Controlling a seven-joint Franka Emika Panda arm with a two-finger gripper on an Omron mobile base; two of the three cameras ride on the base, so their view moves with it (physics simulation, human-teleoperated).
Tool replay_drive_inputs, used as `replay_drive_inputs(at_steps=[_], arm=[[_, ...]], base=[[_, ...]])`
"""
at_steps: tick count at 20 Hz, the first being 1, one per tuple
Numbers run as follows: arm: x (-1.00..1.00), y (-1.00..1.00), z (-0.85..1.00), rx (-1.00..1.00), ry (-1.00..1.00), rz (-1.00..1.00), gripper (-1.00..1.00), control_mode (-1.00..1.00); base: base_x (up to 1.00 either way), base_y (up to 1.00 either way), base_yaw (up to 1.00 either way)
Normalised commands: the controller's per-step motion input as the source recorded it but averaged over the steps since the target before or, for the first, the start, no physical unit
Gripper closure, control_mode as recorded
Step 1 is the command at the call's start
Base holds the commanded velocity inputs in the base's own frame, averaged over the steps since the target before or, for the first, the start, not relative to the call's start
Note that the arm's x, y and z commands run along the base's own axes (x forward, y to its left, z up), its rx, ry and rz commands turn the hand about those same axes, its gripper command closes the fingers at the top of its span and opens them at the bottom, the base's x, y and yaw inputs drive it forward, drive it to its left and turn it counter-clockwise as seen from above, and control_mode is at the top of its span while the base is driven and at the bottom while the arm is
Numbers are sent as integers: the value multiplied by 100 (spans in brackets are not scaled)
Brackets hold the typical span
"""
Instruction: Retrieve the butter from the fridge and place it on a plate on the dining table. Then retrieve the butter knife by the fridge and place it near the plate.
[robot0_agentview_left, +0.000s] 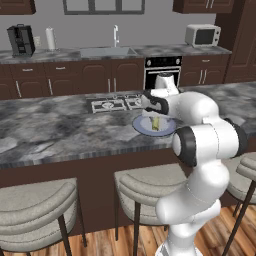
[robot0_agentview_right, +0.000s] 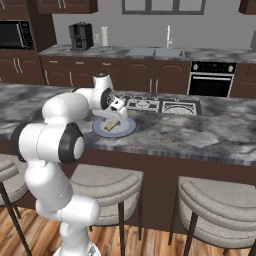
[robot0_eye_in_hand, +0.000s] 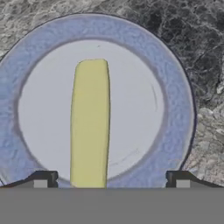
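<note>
- My fingers (robot0_eye_in_hand: 111, 178) stand wide apart at the bottom of the hand view, one tip at lower left and one at lower right, with nothing between them in a grip.
- The butter (robot0_eye_in_hand: 90, 124) lies flat on the plate (robot0_eye_in_hand: 175, 87), running from the bottom middle of the hand view up toward the top. Its long axis points straight away from my fingers and sits a little left of midway between the tips.
- I judge the butter is set down and released, so the coming move is a straight lift clear of it, then on to the butter knife.
- The butter is a pale-yellow stick, smooth and matte, with rounded corners at its far end.
- The plate is round and shallow, pale grey in the well with a bluer, mottled rim.
- In the left base view the plate (robot0_agentview_left: 142, 128) rests on the counter (robot0_agentview_left: 55, 130), dark grey marbled stone, near its front edge in the middle of the frame.
</note>
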Motion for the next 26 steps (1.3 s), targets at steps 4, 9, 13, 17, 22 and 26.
replay_drive_inputs(at_steps=[4, 9, 13, 17, 22, 26], arm=[[-97, 0, 76, 0, 0, 0, -100, -100], [-100, 0, 84, -1, -1, 0, -100, -100], [-100, 0, 47, 0, 0, 0, -100, -100], [-100, 0, 24, -1, 0, 0, -100, -100], [-96, -14, -16, -1, -1, 4, -100, -100], [-55, -61, -64, -1, 3, 14, -100, -100]], base=[[0, 0, 0], [0, 0, 0], [0, 0, 0], [0, 0, 0], [0, 0, 0], [0, 0, 0]])
